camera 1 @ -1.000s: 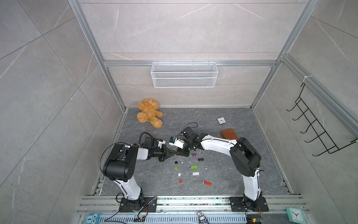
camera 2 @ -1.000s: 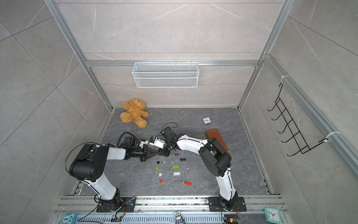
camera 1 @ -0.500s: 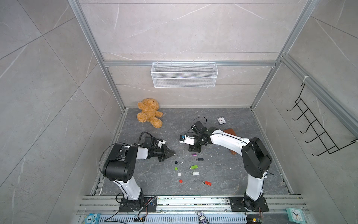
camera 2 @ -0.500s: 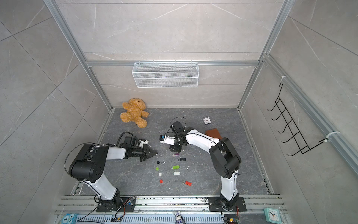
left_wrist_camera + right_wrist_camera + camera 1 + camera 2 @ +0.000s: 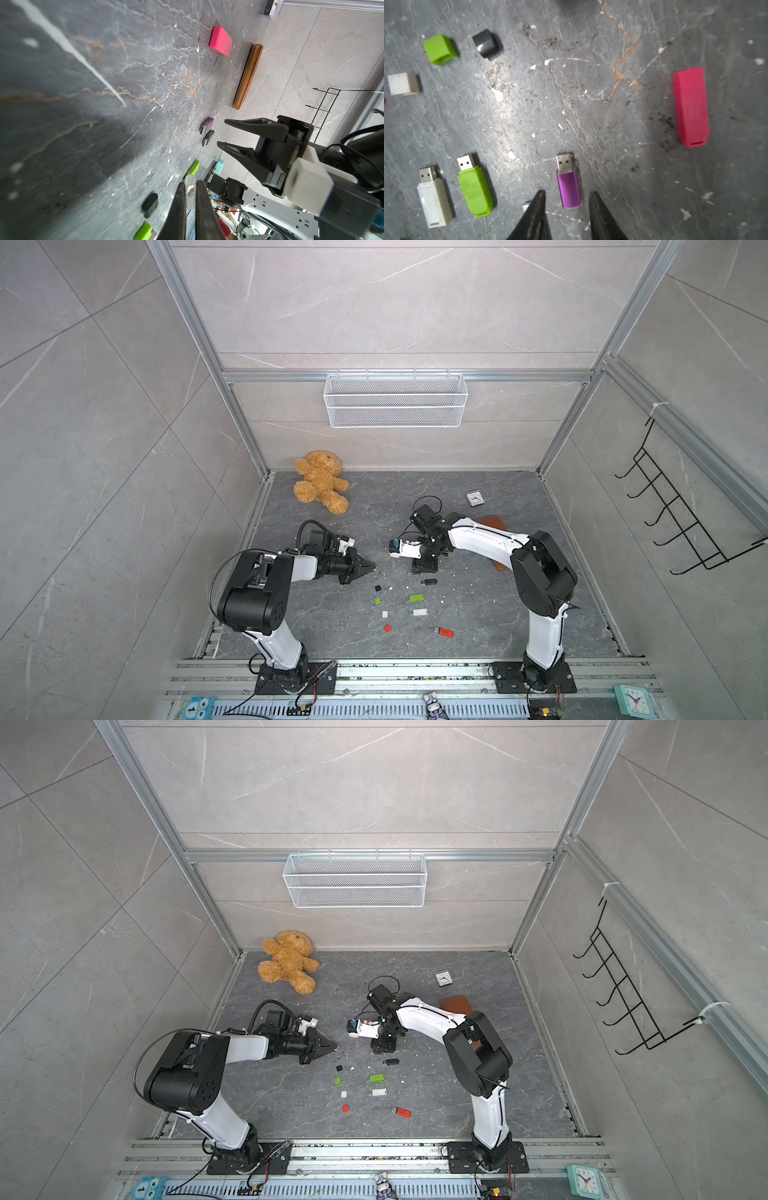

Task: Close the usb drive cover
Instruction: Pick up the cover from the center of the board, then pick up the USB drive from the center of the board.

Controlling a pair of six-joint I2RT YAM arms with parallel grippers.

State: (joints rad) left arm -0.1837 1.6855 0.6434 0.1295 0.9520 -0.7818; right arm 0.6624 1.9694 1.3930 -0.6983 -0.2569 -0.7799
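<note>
While the left end effector [image 5: 191, 184] pinches a clear cover [image 5: 190, 190], the right end effector [image 5: 567, 193] hangs partly open, empty.

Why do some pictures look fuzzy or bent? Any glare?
Both top views: the wide lens splays the wall frame outward; light even, shadows soft. Left wrist view: the floor nearest the lens is blurred, as is the left gripper pinching a clear cap. Right wrist view: glare whitens the floor's middle, and the right gripper looks soft.

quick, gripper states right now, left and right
left gripper: shut on a clear cap
right gripper: open, empty, above the purple usb drive
</note>
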